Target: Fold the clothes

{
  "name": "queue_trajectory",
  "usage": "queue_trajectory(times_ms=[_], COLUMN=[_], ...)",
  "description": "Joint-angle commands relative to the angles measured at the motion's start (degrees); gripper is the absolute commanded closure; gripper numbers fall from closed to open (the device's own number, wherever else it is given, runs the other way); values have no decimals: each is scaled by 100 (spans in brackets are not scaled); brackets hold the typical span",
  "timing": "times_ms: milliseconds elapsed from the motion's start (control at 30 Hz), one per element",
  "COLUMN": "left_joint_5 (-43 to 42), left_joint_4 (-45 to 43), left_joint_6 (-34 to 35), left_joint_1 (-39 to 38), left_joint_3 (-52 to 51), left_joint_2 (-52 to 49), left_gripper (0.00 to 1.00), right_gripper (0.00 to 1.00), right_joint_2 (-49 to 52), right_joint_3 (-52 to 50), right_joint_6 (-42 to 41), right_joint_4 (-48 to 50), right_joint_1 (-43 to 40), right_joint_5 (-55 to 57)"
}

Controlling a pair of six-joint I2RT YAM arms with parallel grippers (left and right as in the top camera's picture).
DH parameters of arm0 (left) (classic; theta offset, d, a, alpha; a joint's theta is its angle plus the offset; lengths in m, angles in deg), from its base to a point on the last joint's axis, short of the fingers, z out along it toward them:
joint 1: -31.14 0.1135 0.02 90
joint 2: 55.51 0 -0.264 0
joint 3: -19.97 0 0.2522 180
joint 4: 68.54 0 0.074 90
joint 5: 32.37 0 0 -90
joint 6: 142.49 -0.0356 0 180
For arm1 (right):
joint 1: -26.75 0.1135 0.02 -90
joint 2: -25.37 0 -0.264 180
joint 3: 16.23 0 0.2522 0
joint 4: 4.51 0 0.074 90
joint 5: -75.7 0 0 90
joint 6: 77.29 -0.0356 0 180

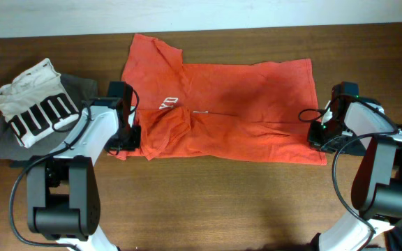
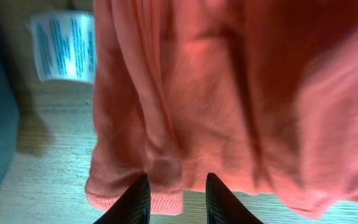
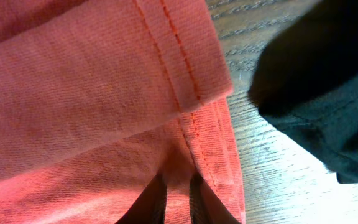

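On the brown wooden table (image 1: 222, 202) lay the orange-red short-sleeved cotton T-shirt (image 1: 243, 111), spread flat across the middle, collar end toward the left arm, white print partly buried under a rumpled fold near the left edge. Left gripper (image 1: 132, 132) sat at that bunched left edge; in its wrist view the fingers (image 2: 135, 202) stood a little apart with a thick roll of hem just beyond their tips, not yet clamped on the T-shirt. Right gripper (image 1: 316, 132) was at the bottom-hem corner on the right; its fingers (image 3: 157, 202) were nearly together on the double-stitched seam, clamped on cloth. White care label (image 2: 64, 46) showed beside the fabric. White shirt with black letters (image 1: 37, 104) and plain grey garment (image 1: 5, 143) lay at far left, apart from the work.

Handling guess: light, soft, limp, not slippery; it would sag and wrinkle when lifted. Best holds look like hems and corners, where the stitching is thick.
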Motion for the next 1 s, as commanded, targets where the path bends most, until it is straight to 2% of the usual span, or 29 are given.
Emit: queue_trajectory(times_ms=[0, 300, 467, 633, 733, 900, 967], left_joint_5=[380, 511, 833, 1818, 2658, 3545, 3969], left_joint_4=[-122, -509, -507, -352, -267, -271, -282], left_joint_6=[76, 79, 79, 345, 518, 507, 507], left_joint_1=[26, 26, 26, 26, 26, 26, 26], left_joint_3=[-264, -568, -595, -590, -590, -590, -590], left_joint_2=[-83, -85, -85, -85, -85, -85, -85], left_gripper=[70, 71, 92, 99, 99, 98, 91], right_gripper=[81, 81, 81, 81, 81, 81, 81], right_joint_2=[72, 72, 72, 74, 72, 72, 74], right_joint_3=[-24, -24, -24, -24, -24, -24, -26], right_joint_6=[-22, -22, -22, -22, -22, -22, -22], right_joint_4=[0, -2, -2, 0, 0, -4, -11], right_joint_1=[4, 4, 4, 4, 4, 0, 0], right_joint_5=[-31, -31, -31, -31, -31, -31, -31])
